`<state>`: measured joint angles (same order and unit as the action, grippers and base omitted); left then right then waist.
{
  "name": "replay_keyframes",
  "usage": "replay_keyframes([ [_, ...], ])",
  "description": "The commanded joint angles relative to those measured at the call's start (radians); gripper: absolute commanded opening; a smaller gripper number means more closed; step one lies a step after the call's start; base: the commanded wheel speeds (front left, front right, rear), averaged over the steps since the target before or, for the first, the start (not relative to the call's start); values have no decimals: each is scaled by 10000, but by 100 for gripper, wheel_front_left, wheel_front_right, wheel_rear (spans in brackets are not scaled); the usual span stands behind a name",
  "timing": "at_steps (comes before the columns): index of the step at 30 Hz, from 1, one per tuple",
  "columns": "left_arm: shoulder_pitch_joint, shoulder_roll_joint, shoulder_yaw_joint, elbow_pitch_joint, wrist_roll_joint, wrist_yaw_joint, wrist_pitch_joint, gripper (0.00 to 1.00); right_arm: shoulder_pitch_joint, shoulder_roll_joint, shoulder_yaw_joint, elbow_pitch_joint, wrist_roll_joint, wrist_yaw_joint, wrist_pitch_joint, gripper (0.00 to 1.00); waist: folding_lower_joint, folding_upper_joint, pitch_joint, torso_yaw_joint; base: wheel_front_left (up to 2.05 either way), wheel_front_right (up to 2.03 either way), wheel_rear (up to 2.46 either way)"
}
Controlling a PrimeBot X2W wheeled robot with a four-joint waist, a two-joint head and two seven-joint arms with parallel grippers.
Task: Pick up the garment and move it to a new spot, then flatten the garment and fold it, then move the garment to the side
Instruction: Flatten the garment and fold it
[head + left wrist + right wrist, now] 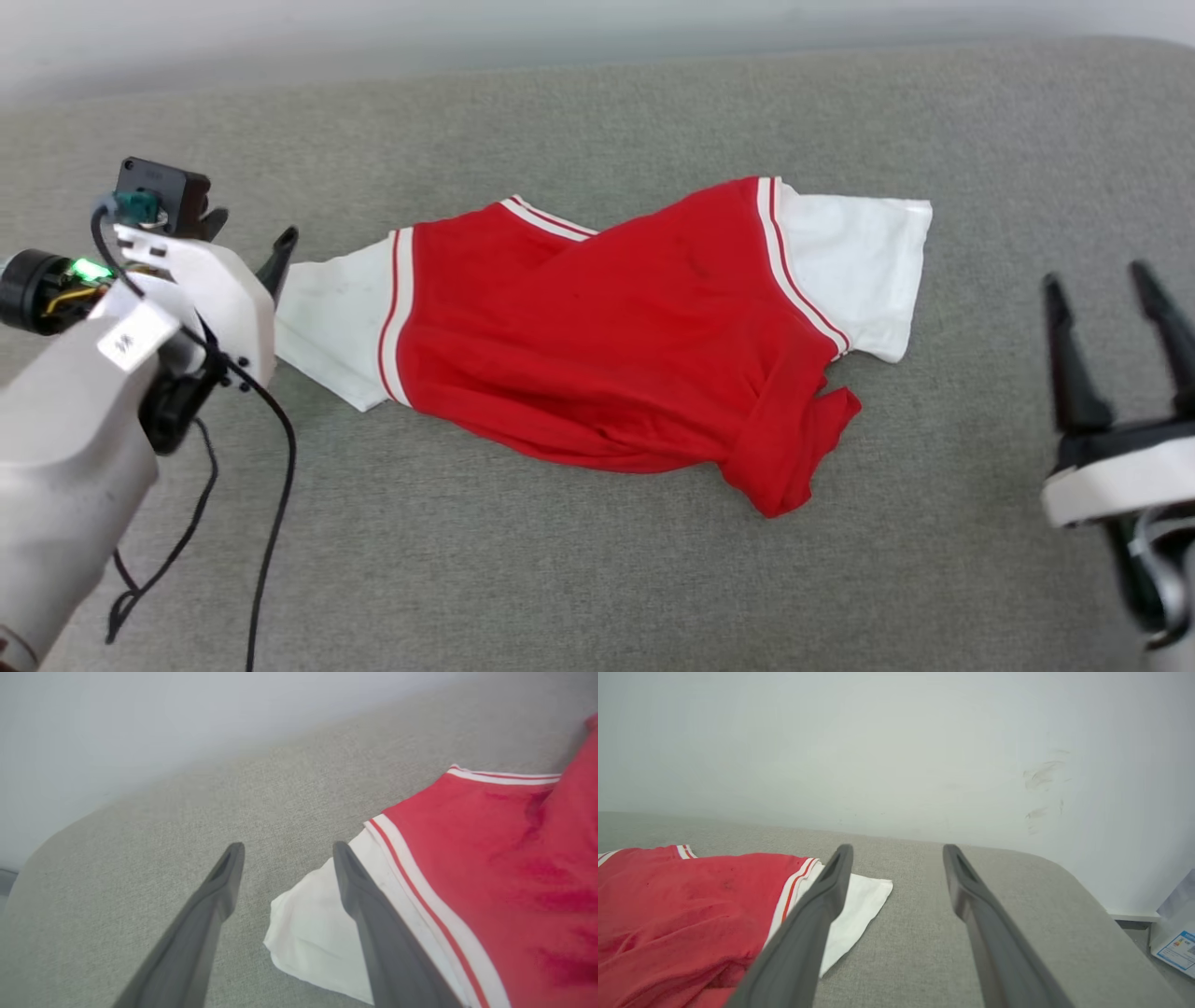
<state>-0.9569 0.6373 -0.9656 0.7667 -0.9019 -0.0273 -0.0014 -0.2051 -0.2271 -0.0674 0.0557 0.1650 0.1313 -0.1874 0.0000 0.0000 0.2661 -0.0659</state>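
1. One grey fabric pad (597, 579) spanned the head view. Its far edge met the wall, and in both wrist views it ended in a rounded corner. Bare room lay on every side of the shirt, widest toward the near edge.
2. One pale wall (896, 742) stood behind the pad, with faint scuffs at the right of the right wrist view.
3. One red shirt (607, 355) lay mid-pad, loosely spread and slanted, with no lettering showing. Striped trim edged both armholes. One white sleeve (327, 317) pointed toward the left gripper, and the other sleeve (868, 271) lay flat toward the right side. The red hem (794, 448) was bunched and folded over at the near right corner. All shirt edges sat well inside the pad's edges.
4. One left gripper (250, 235) sat just beside the near sleeve's outer edge, spread apart and holding nothing. In the left wrist view one finger (373, 924) crossed in front of that sleeve, the other finger was over bare pad, and I could not tell whether either touched.
5. One right gripper (1094, 275) hung spread and empty, well apart from the far sleeve, with bare pad between them.
6. One black cable (271, 467) drooped from the left wrist over open pad.
7. One small printed box (1176, 947) sat beyond the pad's corner.
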Motion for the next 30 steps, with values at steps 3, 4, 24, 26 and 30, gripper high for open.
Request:
replay_keyframes([
  [3, 389, 15, 227, -512, 141, 419, -1085, 100, -565, -593, -94, -147, 139, -11, 284, 100, 0, 0, -248, 247, 0, 0, 0],
  [4, 511, 30, 263, -720, 221, 567, -1418, 100, -735, -807, -64, -144, 184, -11, 423, 100, 0, 0, -285, 310, 0, 0, 0],
  [24, 4935, -1083, 4369, -7156, 3863, 4141, -2637, 100, -4155, -5225, 2731, 2021, 3927, -12, 8317, 100, 0, 0, 524, 2233, 0, 0, 0],
  [26, 5364, -1459, 4810, -7521, 4232, 4153, -2637, 100, -4433, -5425, 2866, 2194, 4293, -12, 9087, 100, 0, 0, 746, 2409, 0, 0, 0],
  [30, 6043, -2076, 5491, -7900, 4972, 3944, -2638, 100, -4990, -5495, 2914, 2619, 4623, -12, 10034, 100, 0, 0, 1199, 2740, 0, 0, 0],
])
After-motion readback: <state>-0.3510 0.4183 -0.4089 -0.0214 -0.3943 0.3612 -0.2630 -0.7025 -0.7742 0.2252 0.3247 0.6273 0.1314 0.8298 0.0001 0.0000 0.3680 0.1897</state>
